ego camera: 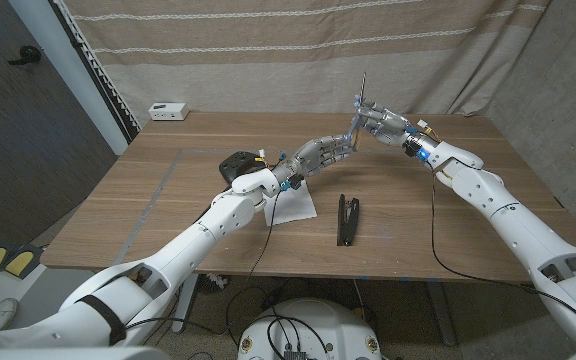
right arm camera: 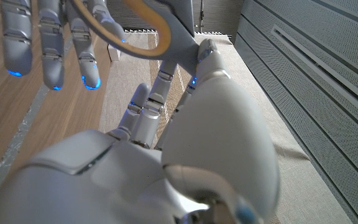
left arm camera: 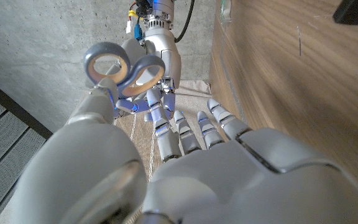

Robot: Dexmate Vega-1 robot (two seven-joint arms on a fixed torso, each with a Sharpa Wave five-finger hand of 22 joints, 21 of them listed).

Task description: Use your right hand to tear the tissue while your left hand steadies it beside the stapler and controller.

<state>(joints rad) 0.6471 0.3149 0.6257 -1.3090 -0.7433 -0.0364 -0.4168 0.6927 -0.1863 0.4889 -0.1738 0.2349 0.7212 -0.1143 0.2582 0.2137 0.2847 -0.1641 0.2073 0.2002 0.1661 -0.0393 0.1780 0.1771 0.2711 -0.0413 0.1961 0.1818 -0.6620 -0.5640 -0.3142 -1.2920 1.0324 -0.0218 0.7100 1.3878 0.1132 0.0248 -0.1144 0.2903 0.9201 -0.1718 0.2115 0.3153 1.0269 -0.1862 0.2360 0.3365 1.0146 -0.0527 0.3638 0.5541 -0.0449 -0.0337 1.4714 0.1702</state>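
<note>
Right robot hand (ego camera: 378, 120) is gripping scissors (ego camera: 360, 100) aloft; left robot hand (ego camera: 320, 153) is hovering open beneath. I'm seeing the tissue (ego camera: 290, 205) nearer the worktop's front edge, closer to the left arm.

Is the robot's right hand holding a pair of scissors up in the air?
Yes: the right hand grips grey-handled scissors near their pivot, raised above the wooden table, blades pointing upward in the head view.
</note>
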